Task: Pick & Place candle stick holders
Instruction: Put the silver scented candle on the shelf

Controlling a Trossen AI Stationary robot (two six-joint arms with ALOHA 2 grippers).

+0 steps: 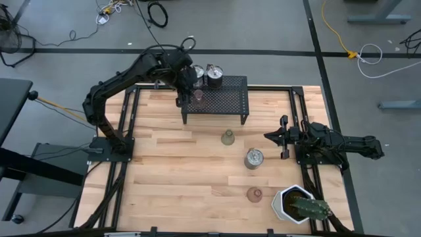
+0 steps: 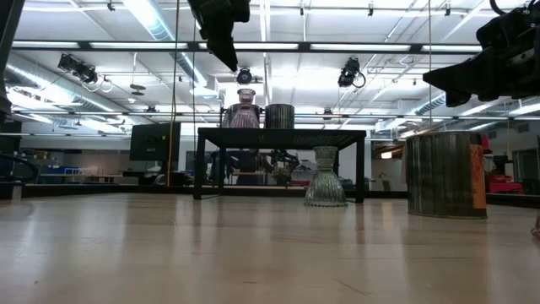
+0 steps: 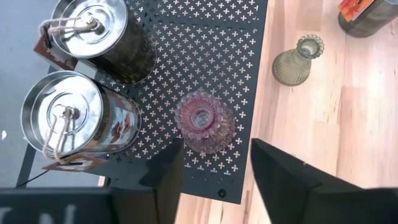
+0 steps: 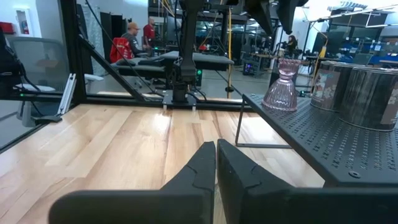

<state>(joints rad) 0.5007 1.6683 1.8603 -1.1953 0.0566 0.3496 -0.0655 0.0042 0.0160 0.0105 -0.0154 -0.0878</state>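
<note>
A pink glass candle stick holder (image 3: 203,123) stands upright on the black mesh rack (image 1: 223,99), near the rack's left end. Two silvery can-like holders (image 3: 102,31) (image 3: 71,121) stand behind it on the rack. My left gripper (image 3: 214,149) hangs open above the pink holder, pointing steeply down, with a finger on either side and clear of it. On the table stand an olive-green glass holder (image 1: 227,137), a silvery holder (image 1: 254,158) and another pink one (image 1: 254,194). My right gripper (image 1: 268,136) waits shut at the table's right side.
A white hexagonal pot with a cactus (image 1: 297,204) stands at the near right corner. The rack (image 2: 283,135) stands on legs at the table's far side. Bare wood lies across the table's left and near parts. People show in the room beyond.
</note>
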